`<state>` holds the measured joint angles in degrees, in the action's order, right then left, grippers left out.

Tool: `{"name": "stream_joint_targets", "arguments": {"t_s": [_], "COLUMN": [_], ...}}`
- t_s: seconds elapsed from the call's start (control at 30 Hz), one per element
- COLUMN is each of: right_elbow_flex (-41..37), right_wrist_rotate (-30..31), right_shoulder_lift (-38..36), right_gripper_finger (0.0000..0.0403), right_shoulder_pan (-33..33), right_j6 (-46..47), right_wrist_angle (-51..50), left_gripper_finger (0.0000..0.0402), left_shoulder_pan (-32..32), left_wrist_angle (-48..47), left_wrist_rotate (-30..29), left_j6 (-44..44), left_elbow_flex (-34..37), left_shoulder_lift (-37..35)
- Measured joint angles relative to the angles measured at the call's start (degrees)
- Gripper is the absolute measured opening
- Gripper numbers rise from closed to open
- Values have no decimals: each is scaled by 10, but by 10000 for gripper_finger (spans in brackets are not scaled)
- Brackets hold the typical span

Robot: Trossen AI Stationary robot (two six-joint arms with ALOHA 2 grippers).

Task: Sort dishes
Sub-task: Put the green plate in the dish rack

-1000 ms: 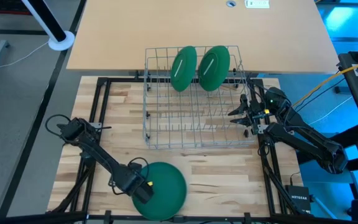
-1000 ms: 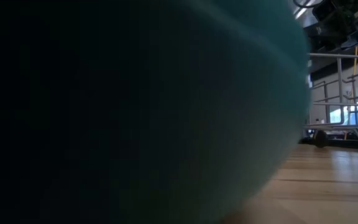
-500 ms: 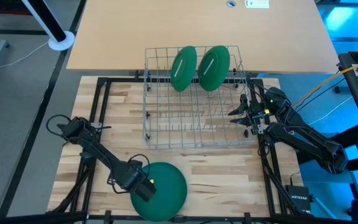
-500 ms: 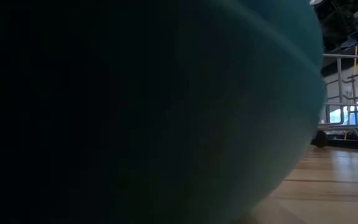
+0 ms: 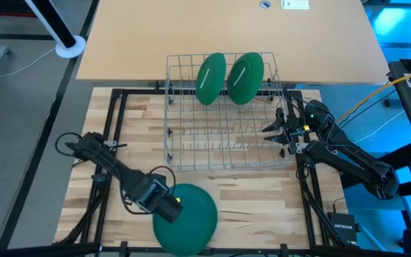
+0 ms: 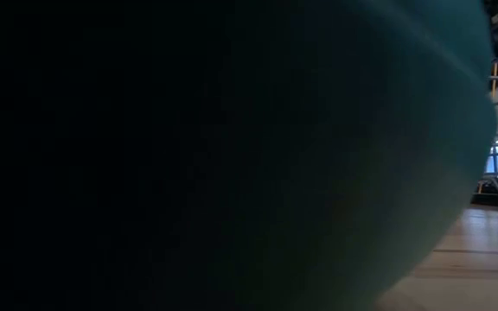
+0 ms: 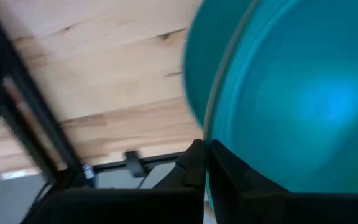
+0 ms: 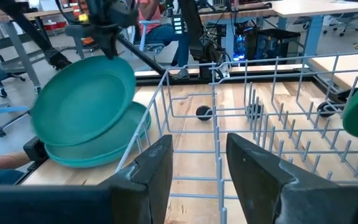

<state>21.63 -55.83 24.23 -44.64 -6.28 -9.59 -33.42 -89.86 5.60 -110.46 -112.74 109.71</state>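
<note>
The left gripper (image 5: 171,208) has its two dark fingers (image 7: 194,165) pinched tight on the rim of a round, matte green plastic plate (image 5: 188,216), lifted and tilted off the near edge of the pale wooden tabletop (image 5: 141,135). The right wrist view shows this raised plate (image 8: 82,99) leaning over a low stack of the same green plates (image 8: 101,149) that lies flat under it (how many are in the stack is hard to make out, probably two). In the low view the tilted plate (image 6: 379,147) fills nearly everything, with only a strip of table and rack at the right edge.

The right gripper (image 5: 277,132) hangs at the right side of the grey wire dish rack (image 5: 223,153), just beside its wall, its fingers (image 8: 257,165) parted with nothing between them; the wrist view looks past them through the rack's wires.

The rack stands at the middle of the table, toward its far side. Two more green plates stand on edge in its far row, side by side: one to the left (image 5: 210,78) and one to the right (image 5: 245,77), both leaning a little and nearly touching. The rest of the rack's slots hold only bare tines. Beyond the table, in the right wrist view, a seated person (image 8: 157,25) shows partly among desks.
</note>
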Motion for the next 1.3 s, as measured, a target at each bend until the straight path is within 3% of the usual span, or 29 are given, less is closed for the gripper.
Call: {"name": "stream_joint_targets", "arguments": {"t_s": [0.3,0.57,0.8,0.97,1.1,1.3], "right_elbow_flex": [0,6,59,105,129,130], "right_wrist_rotate": [52,-35,-129,-187,-197,-260], "right_shoulder_lift": [0,-1,-1,-1,-1,-1], "right_gripper_finger": [154,154,154,154,154,154], "right_shoulder_pan": [0,0,0,0,1,1], "right_j6": [92,95,90,89,87,-28], "right_wrist_angle": [39,166,269,302,303,305], "left_gripper_finger": [0,0,0,0,0,0], "left_shoulder_pan": [29,54,85,114,136,173], "left_wrist_angle": [-2,16,22,22,23,25], "left_wrist_rotate": [-18,-23,-51,-51,-51,-40], "left_j6": [45,108,140,177,204,242], "left_elbow_flex": [-42,-92,-135,-153,-163,-189], "left_shoulder_lift": [0,0,0,0,0,0]}}
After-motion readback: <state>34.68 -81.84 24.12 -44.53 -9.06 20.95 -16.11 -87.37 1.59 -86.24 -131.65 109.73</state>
